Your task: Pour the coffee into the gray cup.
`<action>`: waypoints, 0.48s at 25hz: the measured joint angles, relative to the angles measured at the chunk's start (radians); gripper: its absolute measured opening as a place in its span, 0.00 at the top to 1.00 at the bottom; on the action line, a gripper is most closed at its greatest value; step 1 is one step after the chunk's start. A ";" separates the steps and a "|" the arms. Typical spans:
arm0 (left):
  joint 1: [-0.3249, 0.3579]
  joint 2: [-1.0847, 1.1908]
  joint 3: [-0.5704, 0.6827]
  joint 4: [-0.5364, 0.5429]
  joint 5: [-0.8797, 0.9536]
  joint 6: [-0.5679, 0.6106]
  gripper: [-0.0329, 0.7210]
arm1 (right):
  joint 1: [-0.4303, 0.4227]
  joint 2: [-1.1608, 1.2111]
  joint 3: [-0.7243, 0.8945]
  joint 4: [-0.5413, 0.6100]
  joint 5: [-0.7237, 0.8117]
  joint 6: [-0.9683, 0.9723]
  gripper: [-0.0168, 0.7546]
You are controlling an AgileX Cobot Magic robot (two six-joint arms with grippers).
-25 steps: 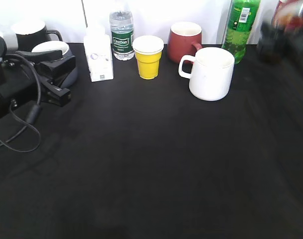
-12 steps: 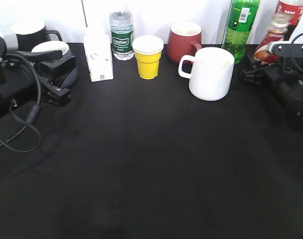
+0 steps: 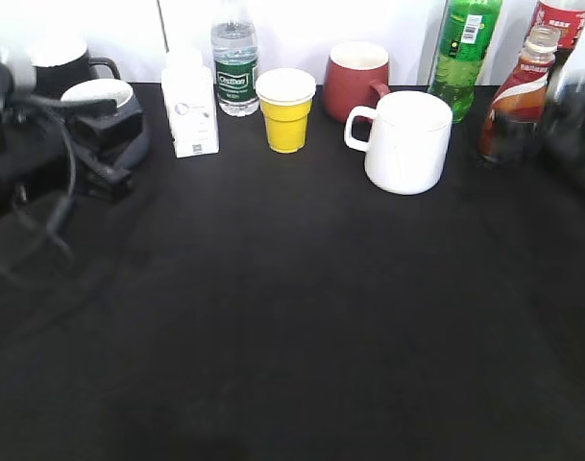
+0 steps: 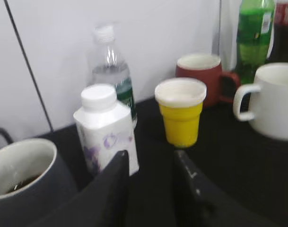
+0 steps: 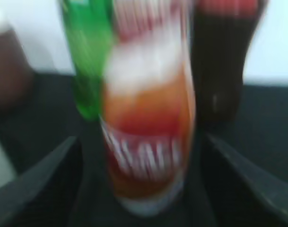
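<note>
The coffee bottle [image 3: 516,96] stands upright at the right rear of the black table, cap off. In the right wrist view it [image 5: 146,142] is blurred and sits between the wide-apart fingers. My right gripper [image 5: 141,142] is open and not touching it; in the exterior view it [image 3: 559,130] is a dark blur right of the bottle. The gray cup [image 3: 98,92] is at far left, and in the left wrist view [image 4: 25,184] holds a little dark liquid. My left gripper [image 4: 151,158] is open and empty, just in front of the cup; outside it [image 3: 108,139] is blurred.
Along the back stand a black mug [image 3: 63,63], white carton [image 3: 190,110], water bottle [image 3: 234,67], yellow cup [image 3: 286,110], red mug [image 3: 357,79], white mug [image 3: 407,140], green bottle [image 3: 463,53] and cola bottle [image 3: 563,19]. A white wall is behind.
The right gripper brought the coffee bottle down tilted, set it upright and opened, drawing back to the right. The left arm has started to move and is blurred.
</note>
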 joint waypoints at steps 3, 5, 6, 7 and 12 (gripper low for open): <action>0.000 -0.087 -0.141 -0.014 0.417 0.000 0.62 | 0.001 -0.236 -0.019 -0.060 0.425 0.000 0.20; 0.000 -0.114 -0.230 -0.042 0.765 0.000 0.55 | 0.002 -0.341 -0.055 -0.077 0.832 0.006 0.20; 0.000 -0.123 -0.258 -0.060 0.906 0.000 0.49 | 0.009 -0.371 -0.076 -0.063 1.014 0.008 0.21; 0.000 -0.134 -0.270 -0.092 1.024 0.000 0.44 | 0.025 -0.390 -0.097 -0.028 1.175 0.009 0.21; 0.000 -0.153 -0.273 -0.197 1.548 0.000 0.35 | 0.089 -0.452 -0.283 0.053 1.779 0.011 0.22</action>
